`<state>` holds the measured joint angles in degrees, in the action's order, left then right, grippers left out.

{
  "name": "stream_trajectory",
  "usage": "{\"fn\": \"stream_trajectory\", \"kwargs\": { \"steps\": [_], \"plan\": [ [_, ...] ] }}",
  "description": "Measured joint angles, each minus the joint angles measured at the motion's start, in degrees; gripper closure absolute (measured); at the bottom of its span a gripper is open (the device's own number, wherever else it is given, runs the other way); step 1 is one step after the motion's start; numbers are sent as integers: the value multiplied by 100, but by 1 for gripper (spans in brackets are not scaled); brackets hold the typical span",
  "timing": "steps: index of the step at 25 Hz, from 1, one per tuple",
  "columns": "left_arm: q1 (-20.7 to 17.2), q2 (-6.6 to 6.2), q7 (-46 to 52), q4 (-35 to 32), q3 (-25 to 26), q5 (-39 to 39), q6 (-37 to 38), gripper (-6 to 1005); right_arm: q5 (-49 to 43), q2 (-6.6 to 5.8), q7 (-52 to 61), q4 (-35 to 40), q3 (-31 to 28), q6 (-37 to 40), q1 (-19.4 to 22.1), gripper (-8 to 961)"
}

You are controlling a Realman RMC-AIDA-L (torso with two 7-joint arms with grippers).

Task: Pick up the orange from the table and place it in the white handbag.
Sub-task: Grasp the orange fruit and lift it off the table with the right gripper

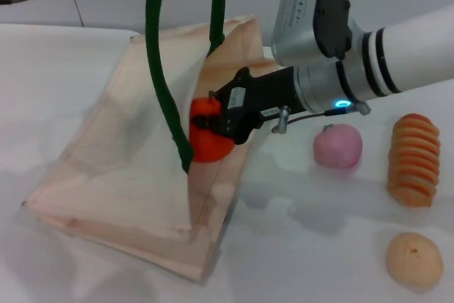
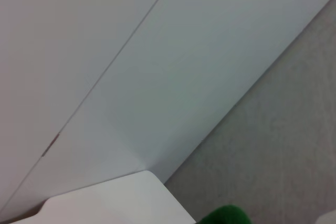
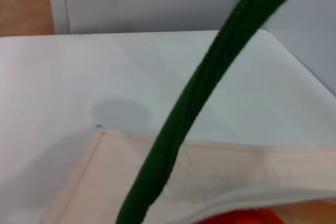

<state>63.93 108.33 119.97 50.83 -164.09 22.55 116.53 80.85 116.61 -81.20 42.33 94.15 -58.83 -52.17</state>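
At the bag's mouth, the right pincer (image 1: 207, 124) is clamped on the orange (image 1: 207, 140), holding it just inside the white handbag (image 1: 120, 175), whose green handle (image 1: 164, 83) is lifted, probably to keep it open.

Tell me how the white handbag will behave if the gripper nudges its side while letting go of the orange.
Likely floppy: the white handbag is thin fabric that sags and creases, its mouth apparently kept open only by the raised green handle. A nudge from the right gripper would probably fold the wall rather than slide the bag. The orange, being round, may then roll inside.
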Motion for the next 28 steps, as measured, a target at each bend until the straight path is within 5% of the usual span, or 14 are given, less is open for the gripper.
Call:
{"fn": "stream_trajectory", "kwargs": {
  "steps": [15,26,28],
  "plan": [
    [124,-5,16,-21,0,4,1,863,604,47,-452,-373,590,386,-295,864],
    [109,-5,34,-20,0,4,-6,862,1583,38,-1501,-379,1196,390,-279,761],
    [108,-5,34,-20,0,4,-7,862,1584,38,-1501,-387,1192,433,-278,679]
  ]
}}
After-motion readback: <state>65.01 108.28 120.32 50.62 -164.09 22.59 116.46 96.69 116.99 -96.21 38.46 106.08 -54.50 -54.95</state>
